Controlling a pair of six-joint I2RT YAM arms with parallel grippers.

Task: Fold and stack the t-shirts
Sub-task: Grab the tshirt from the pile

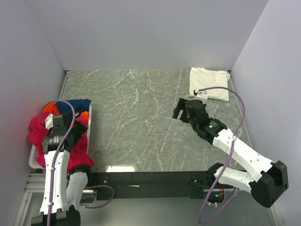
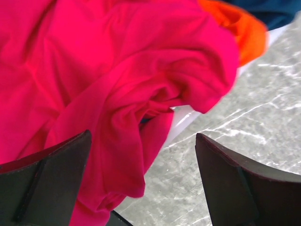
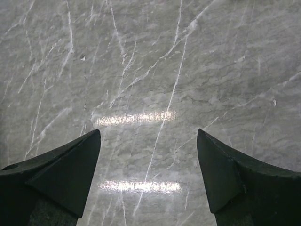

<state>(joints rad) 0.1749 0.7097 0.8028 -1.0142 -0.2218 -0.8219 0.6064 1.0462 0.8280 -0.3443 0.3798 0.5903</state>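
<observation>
Top external: only view with folded cream t-shirt (image 1: 209,83) | left gripper (image 2: 143,136) apart over crimson t-shirt (image 2: 94,61) | right gripper (image 3: 148,132) apart

Crimson-pink t-shirt (image 2: 117,84), bunched, draped over white basket (image 2: 186,116) rim.
It is framed by the spread left gripper (image 2: 143,136); orange t-shirt (image 2: 240,28) and navy t-shirt (image 2: 273,9) are seen behind.

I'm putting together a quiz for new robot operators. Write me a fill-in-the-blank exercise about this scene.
1. The folded cream-white t-shirt lies at the far ____ corner of the table.
2. The t-shirt under the left arm's open jaws is ____.
3. The right arm's open jaws hold ____; only bare table shows between them.
4. In the white basket, the navy t-shirt lies beside an ____ one.
Missing words: right; pink; nothing; orange.
</observation>
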